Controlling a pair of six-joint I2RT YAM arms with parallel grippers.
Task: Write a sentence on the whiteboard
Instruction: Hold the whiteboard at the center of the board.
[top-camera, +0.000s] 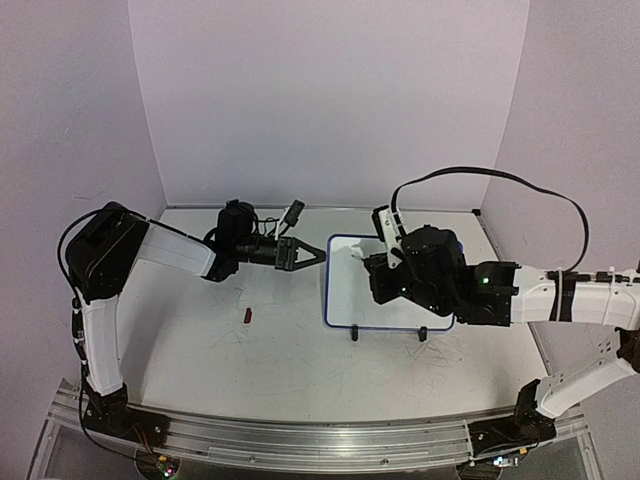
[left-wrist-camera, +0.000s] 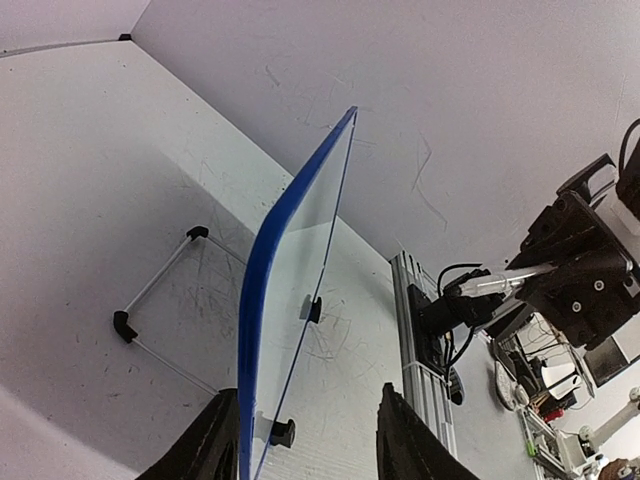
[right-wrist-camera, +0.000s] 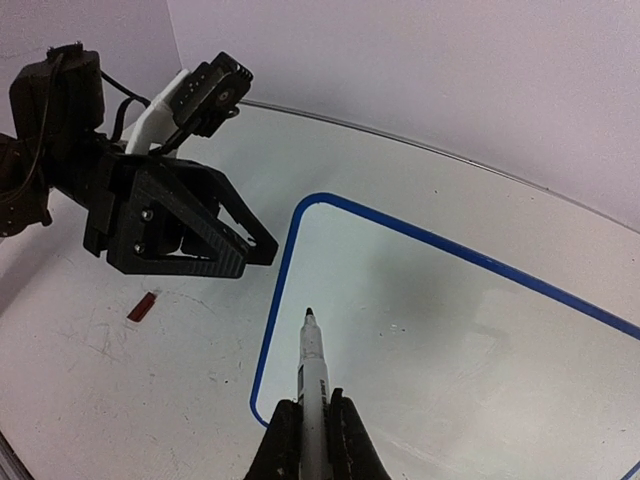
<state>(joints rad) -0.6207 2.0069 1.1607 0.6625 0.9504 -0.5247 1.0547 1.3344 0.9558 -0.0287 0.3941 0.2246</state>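
The whiteboard has a thin blue frame and stands at the table's middle on two black feet. Its white face looks blank and no sentence shows on it. My left gripper is open at the board's upper left edge. In the left wrist view the blue edge runs between the open fingers, close to the left one. My right gripper is shut on a white marker. Its black tip points at the board near the left frame; I cannot tell if it touches.
A small red cap lies on the table left of the board, also in the right wrist view. The board's wire stand with black feet shows in the left wrist view. Walls close the table at the back and sides.
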